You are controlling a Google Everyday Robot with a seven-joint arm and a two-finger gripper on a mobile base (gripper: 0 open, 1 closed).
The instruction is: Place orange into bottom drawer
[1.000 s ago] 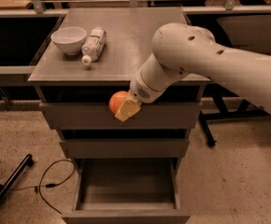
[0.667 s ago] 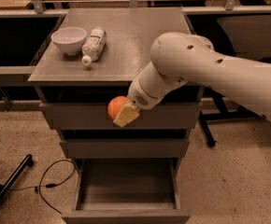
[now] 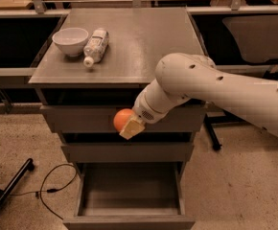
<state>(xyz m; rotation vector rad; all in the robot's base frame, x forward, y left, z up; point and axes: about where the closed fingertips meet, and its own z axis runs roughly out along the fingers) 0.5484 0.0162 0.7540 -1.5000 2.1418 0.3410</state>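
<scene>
My gripper (image 3: 128, 125) is shut on the orange (image 3: 122, 119), a small round orange fruit, and holds it in the air in front of the top drawer's face. The tan fingers (image 3: 133, 127) clasp the fruit from its right and lower side. The bottom drawer (image 3: 129, 190) is pulled out below, straight under the orange, and its shallow grey interior shows nothing inside. My white arm comes in from the right and crosses the cabinet's front right corner.
A white bowl (image 3: 70, 40) and a plastic bottle (image 3: 96, 45) lying on its side sit at the left of the cabinet top (image 3: 144, 42). The middle drawer (image 3: 129, 151) is shut. A black cable (image 3: 52, 188) and a chair leg (image 3: 9, 188) lie on the floor at the left.
The gripper with the orange has sunk a little lower in front of the top drawer, and the arm has shifted slightly down with it.
</scene>
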